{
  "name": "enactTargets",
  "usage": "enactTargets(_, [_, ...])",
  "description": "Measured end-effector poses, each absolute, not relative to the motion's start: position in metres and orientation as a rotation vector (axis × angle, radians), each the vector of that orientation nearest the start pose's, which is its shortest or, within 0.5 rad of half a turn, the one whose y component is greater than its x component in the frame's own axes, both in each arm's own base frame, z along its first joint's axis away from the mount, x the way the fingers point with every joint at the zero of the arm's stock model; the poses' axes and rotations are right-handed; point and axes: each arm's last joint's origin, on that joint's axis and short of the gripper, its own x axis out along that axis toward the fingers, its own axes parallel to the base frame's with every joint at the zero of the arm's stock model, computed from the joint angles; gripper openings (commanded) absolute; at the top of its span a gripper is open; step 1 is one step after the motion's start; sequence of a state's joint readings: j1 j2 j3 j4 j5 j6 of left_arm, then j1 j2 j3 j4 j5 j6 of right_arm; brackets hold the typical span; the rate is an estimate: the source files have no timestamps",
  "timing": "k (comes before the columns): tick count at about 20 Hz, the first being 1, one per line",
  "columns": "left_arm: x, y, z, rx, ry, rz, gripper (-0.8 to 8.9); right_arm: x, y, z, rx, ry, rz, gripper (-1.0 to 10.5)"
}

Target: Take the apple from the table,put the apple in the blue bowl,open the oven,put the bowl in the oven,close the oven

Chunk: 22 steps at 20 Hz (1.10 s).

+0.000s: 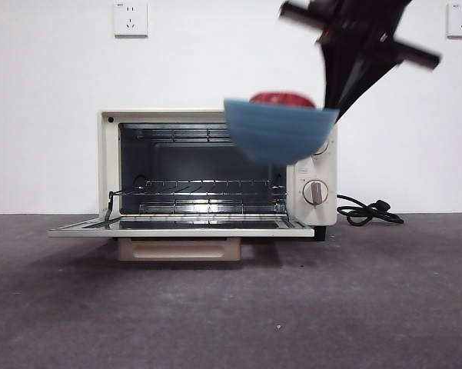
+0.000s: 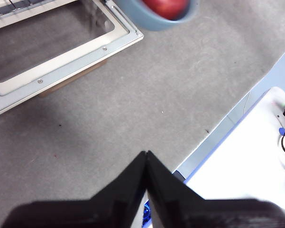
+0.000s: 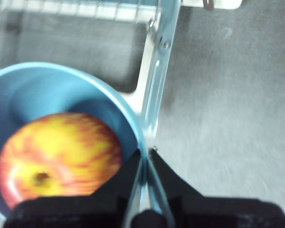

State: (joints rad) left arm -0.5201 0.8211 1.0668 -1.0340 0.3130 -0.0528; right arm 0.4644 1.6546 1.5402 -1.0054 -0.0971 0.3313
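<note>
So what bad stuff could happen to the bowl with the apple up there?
The right gripper pinches only the rim of the blue bowl, which hangs tilted in the air, so it might slip or tip. The apple pokes above the rim and could roll out. The bowl might also bump the oven frame going in.

Front cam sat low at table height, looking level into the open oven (image 1: 215,173). Both wrist cams looked down: the left from farther back, the right up close. All three shared the bowl (image 1: 277,131) and oven door (image 2: 61,61).
</note>
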Motion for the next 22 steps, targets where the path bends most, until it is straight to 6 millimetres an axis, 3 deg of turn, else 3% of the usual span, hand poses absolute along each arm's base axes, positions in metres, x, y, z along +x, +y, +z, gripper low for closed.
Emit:
enactTargets(3, [0.102, -0.069, 0.349, 0.035, 0.811, -0.769, -0.05, 0.330, 0.169, 0.296, 0.103, 1.215, 0.276, -0.1])
enactTargets(8, [0.091, -0.062, 0.352, 0.032, 0.784, -0.773, -0.05, 0.371, 0.191, 0.306, 0.174, 1.141, 0.253, -0.1])
enactTargets(11, [0.086, -0.059, 0.352, 0.032, 0.787, -0.772, -0.05, 0.390, 0.201, 0.300, 0.221, 1.137, 0.236, -0.1])
enactTargets(15, [0.081, -0.057, 0.351, 0.039, 0.799, -0.760, -0.05, 0.403, 0.207, 0.278, 0.270, 1.177, 0.190, -0.1])
enactTargets(22, [0.078, -0.053, 0.349, 0.058, 0.821, -0.717, -0.05, 0.408, 0.208, 0.279, 0.364, 1.140, 0.137, -0.1])
